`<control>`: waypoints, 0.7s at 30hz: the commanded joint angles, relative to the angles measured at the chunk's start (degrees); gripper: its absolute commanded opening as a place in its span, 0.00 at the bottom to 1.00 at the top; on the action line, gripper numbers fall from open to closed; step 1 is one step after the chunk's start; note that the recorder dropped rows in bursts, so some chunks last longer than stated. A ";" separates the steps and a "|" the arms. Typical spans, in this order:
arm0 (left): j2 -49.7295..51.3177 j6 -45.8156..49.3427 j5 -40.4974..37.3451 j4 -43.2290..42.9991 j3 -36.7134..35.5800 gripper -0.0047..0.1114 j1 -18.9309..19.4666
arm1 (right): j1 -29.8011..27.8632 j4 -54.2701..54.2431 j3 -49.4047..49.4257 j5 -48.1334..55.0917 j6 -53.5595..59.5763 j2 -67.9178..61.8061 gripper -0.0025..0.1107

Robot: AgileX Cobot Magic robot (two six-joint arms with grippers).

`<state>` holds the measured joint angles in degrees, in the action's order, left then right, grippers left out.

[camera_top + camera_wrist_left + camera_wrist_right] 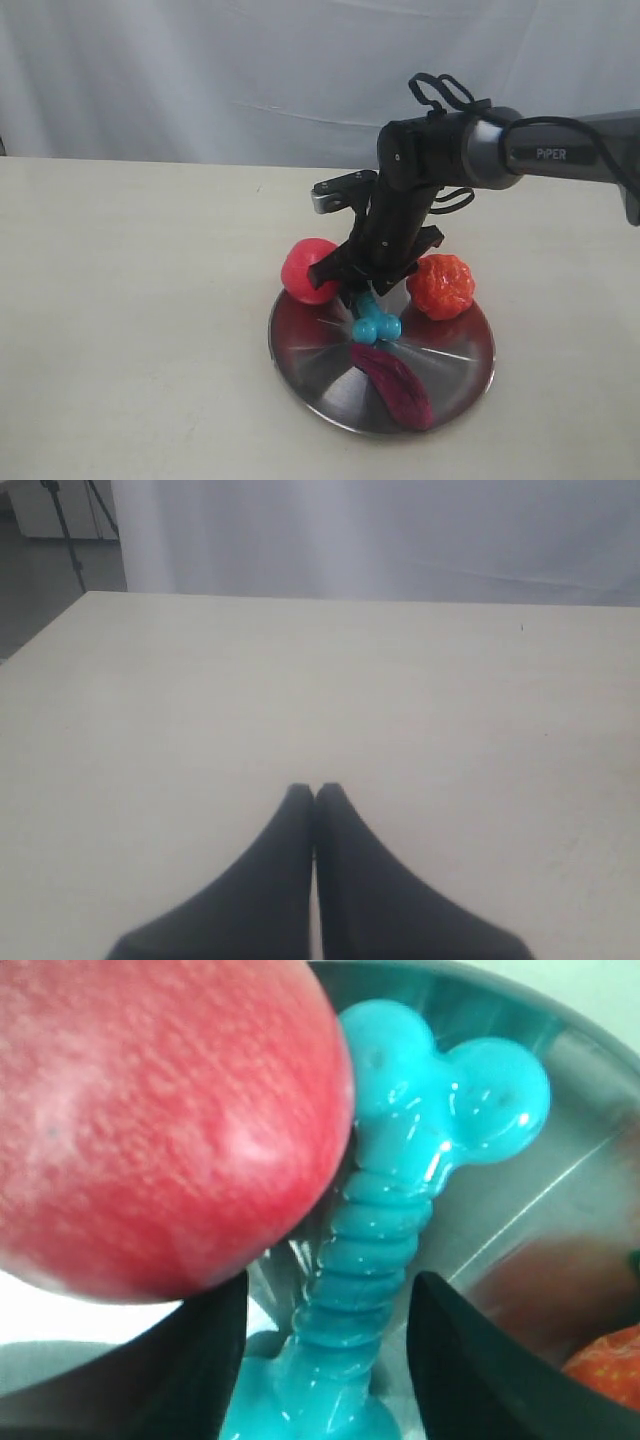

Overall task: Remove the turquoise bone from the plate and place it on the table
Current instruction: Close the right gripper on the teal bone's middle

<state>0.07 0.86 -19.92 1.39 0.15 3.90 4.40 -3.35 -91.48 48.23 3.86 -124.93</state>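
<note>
The turquoise bone [375,325] lies on the steel plate [310,372], one knobbed end showing below my right gripper [362,296]. In the right wrist view the bone's ribbed shaft [385,1220] runs between the two dark fingers of the right gripper [328,1295], with a gap on either side, so the gripper is open around it. The plate [560,1185] shines beneath. My left gripper [314,792] is shut and empty above the bare cream table [300,670]; it does not show in the exterior view.
A red ball [308,268] rests at the plate's far left rim, close against the bone and the gripper [150,1110]. An orange bumpy toy [440,286] sits at the far right rim. A dark magenta toy [395,385] lies on the plate's near part. Table [130,300] surrounds the plate.
</note>
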 commanded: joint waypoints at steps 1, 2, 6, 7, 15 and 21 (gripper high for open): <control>-0.07 -0.24 0.31 0.08 -0.15 0.04 -0.44 | -0.30 0.18 -0.36 0.14 0.42 -0.09 0.44; -0.07 -0.24 0.31 0.08 -0.15 0.04 -0.44 | -0.30 0.28 -0.36 0.39 0.42 -0.32 0.44; -0.07 -0.24 0.31 0.08 -0.15 0.04 -0.44 | -0.30 0.28 -0.36 0.76 0.42 -1.18 0.44; -0.07 -0.24 0.31 0.08 -0.15 0.04 -0.44 | -0.30 0.28 -0.36 0.81 0.42 -1.52 0.44; -0.07 -0.24 0.31 0.08 -0.15 0.04 -0.44 | -0.30 0.41 -0.36 0.70 0.42 -1.04 0.01; -0.07 -0.24 0.31 0.08 -0.15 0.04 -0.44 | -0.30 0.41 -0.36 1.69 0.42 2.52 0.02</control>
<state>0.07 0.86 -19.92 1.39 0.15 3.90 4.40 -3.20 -91.51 49.23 3.86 -125.28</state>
